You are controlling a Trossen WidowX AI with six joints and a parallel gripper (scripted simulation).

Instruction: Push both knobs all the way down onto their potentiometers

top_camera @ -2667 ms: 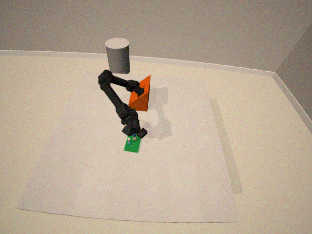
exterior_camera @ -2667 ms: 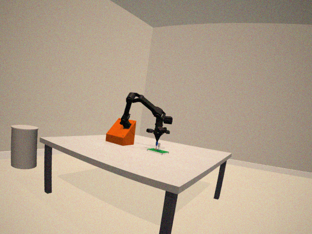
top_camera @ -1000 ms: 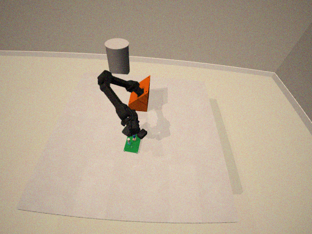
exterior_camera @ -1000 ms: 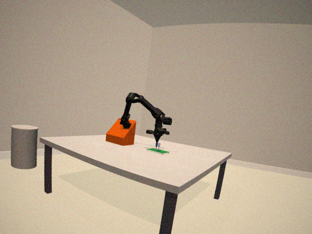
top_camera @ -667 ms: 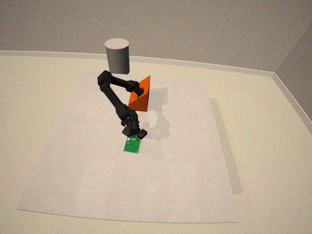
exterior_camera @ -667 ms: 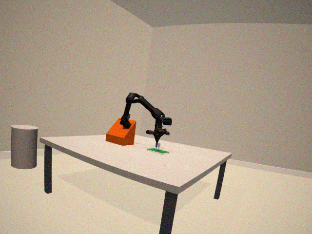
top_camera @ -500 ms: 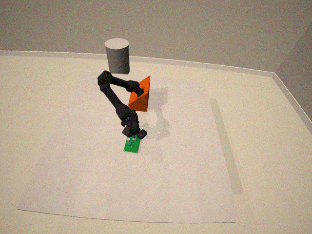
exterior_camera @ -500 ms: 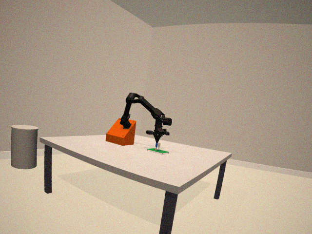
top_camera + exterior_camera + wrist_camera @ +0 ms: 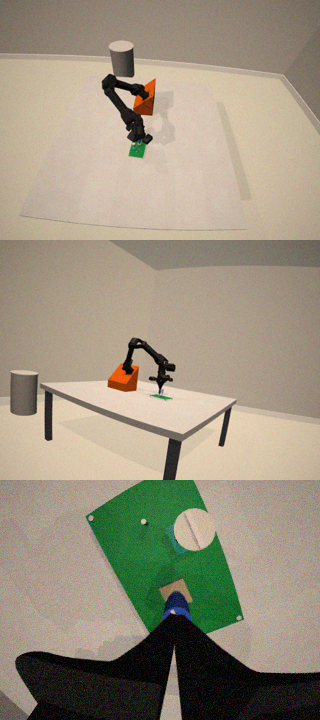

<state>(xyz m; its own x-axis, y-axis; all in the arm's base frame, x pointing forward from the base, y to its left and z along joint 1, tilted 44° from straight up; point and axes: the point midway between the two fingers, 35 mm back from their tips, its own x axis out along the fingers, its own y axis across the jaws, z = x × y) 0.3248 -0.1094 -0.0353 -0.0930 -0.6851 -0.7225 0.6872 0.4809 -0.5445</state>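
The green circuit board [image 9: 138,152] [image 9: 168,397] [image 9: 120,545] stands on short legs on the table. The blue knob [image 9: 139,141] [image 9: 159,391] [image 9: 176,601] stands over a tan potentiometer [image 9: 186,588]. The white knob [image 9: 133,143] [image 9: 195,529] with a line across its top stands over a teal potentiometer [image 9: 133,148] [image 9: 175,543]. My gripper [image 9: 160,389] [image 9: 175,620] is shut, with its tips together at the top of the blue knob, nothing between them. Whether they press on it cannot be told. The gap under the blue knob is too small to judge.
A small white-topped post [image 9: 144,522] rises from the board near the white knob. The orange wedge-shaped base [image 9: 144,107] [image 9: 121,379] of the arm is on the table behind the board. A grey cylinder [image 9: 122,62] [image 9: 23,393] stands on the floor beyond the table.
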